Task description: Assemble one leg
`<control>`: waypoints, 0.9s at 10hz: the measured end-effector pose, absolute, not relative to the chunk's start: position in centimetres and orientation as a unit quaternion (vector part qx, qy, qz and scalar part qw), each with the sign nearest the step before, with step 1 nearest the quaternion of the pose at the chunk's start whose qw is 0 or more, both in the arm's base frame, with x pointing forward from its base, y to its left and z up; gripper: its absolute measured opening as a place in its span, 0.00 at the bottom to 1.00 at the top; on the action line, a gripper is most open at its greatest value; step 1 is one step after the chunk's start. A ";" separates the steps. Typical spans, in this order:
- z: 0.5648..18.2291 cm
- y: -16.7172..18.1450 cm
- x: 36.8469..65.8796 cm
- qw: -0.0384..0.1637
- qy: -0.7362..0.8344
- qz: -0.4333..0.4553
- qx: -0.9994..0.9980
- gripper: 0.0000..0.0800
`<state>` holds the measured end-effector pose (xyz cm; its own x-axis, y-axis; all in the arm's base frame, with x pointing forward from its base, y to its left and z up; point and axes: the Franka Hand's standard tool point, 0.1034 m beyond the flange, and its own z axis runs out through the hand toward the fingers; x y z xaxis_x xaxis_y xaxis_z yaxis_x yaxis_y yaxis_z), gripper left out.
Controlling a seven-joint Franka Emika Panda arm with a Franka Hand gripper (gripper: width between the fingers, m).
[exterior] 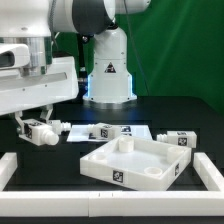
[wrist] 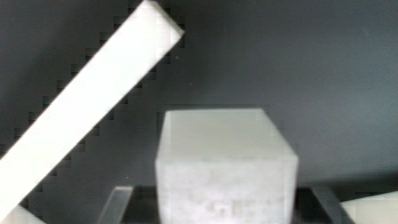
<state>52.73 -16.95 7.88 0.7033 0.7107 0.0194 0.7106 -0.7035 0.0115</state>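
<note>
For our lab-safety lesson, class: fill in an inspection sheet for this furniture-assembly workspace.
Surface: dark table edged by white rails.
Job's things: first leg at the tool; second leg at the exterior view's right; square panel in the middle.
Clutter: nothing seen.
Tool: fingers either side of the first leg; grip cannot be told.
Cables: a dark one beside the robot base.
Surroundings: marker board beyond the square panel; robot base; green backdrop.

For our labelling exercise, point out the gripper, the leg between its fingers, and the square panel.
gripper (exterior: 38, 128): exterior view, between fingertips.
leg (wrist: 226, 160): wrist view, broad face.
panel (exterior: 135, 158): exterior view, inner floor.
</note>
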 end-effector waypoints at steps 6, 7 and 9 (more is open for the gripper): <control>4.6 -16.8 46.1 -0.005 0.339 -0.008 0.941 0.36; 2.8 -16.4 44.3 -0.004 0.334 -0.012 0.943 0.36; 1.3 -16.2 43.4 -0.003 0.327 -0.016 0.945 0.36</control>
<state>43.36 -16.15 1.32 0.7856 0.6181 -0.0279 0.6179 -0.7861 -0.0153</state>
